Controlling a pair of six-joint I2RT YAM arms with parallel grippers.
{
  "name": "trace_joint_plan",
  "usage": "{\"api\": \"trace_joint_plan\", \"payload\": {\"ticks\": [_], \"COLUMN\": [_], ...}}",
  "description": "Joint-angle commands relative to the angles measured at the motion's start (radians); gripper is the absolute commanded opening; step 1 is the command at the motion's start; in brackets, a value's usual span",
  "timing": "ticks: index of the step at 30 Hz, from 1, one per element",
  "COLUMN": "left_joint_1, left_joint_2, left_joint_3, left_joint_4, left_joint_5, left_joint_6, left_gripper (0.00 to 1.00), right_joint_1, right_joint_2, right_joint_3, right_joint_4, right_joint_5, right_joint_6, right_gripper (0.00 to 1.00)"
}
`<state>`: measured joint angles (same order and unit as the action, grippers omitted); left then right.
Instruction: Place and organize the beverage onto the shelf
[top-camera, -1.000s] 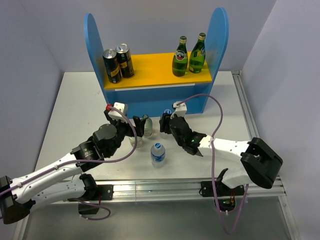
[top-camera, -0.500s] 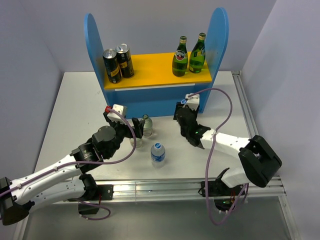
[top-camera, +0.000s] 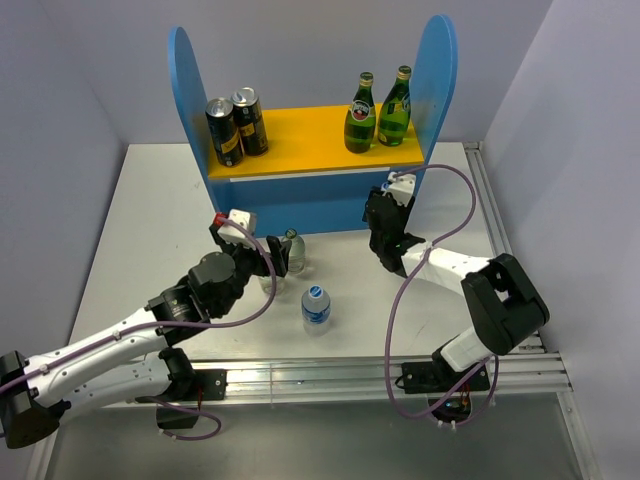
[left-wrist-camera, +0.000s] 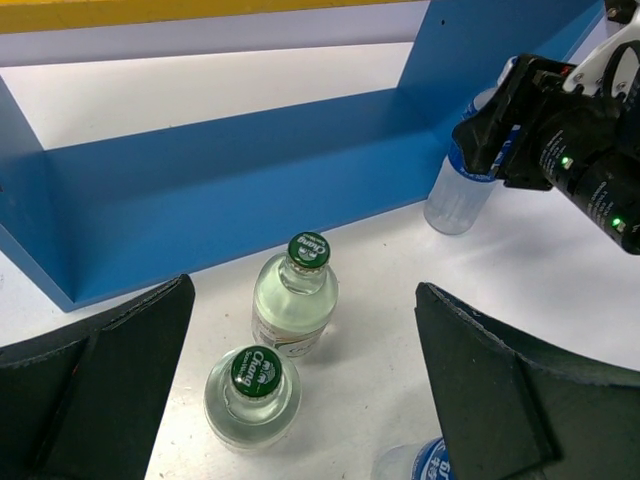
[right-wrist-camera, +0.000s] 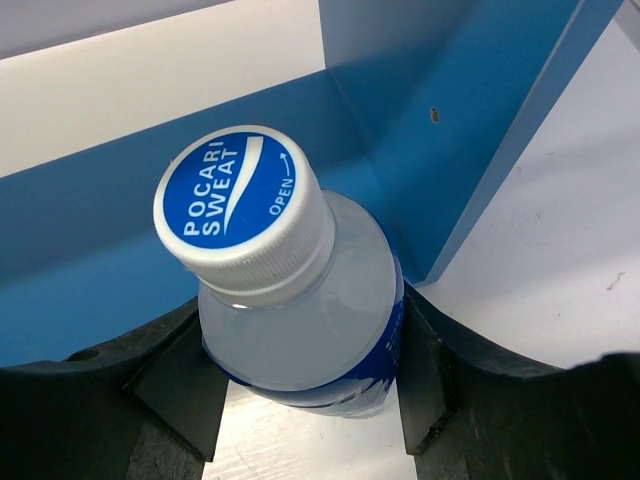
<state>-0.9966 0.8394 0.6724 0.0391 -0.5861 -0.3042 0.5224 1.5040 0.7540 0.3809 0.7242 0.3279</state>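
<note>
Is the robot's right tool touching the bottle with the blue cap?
Touching. The right wrist view shows the right tool closed around the blue-capped bottle, its dark fingers pressed against both sides with no gap.

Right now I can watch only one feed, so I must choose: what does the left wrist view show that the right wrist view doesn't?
Only left wrist: two green-capped clear bottles standing on the table, and the right gripper seen from outside. Only right wrist: the Pocari Sweat print on the cap. Both: the water bottle clamped in the right gripper, and the blue shelf.
</note>
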Motion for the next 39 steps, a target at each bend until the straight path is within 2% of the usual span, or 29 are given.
{"api": "trace_joint_plan", "payload": {"ticks": [1,18,29,39], "left_joint_1": [-0.004,-0.004,-0.004,-0.004], "left_joint_2": [0.003,0.015,0.010,0.015], "left_joint_3": [-0.011,-0.034,-0.036,-0.034], "left_joint_4": [0.051,0.070,0.064,0.064], "left_joint_5": [-0.023,-0.031,-0.034,-0.026], "left_joint_6": [0.007,0.004,0.000,0.000], "left_gripper": [0.99,0.99,0.99,0.99], "right_joint_1": [-0.015,-0.015,-0.041,-0.050], "right_joint_2": [-0.062,-0.134,0.045,0.160], "right_joint_3": [0.096,0.085,0.172,0.148], "right_joint_4": [0.205,0.274,0.314,0.397], "right_joint_5": [0.011,0.024,0.043,0.072], "right_joint_6": [0.025,0.013,-0.001,0.034], "right_gripper": [0.00,0.00,0.00,0.00]}}
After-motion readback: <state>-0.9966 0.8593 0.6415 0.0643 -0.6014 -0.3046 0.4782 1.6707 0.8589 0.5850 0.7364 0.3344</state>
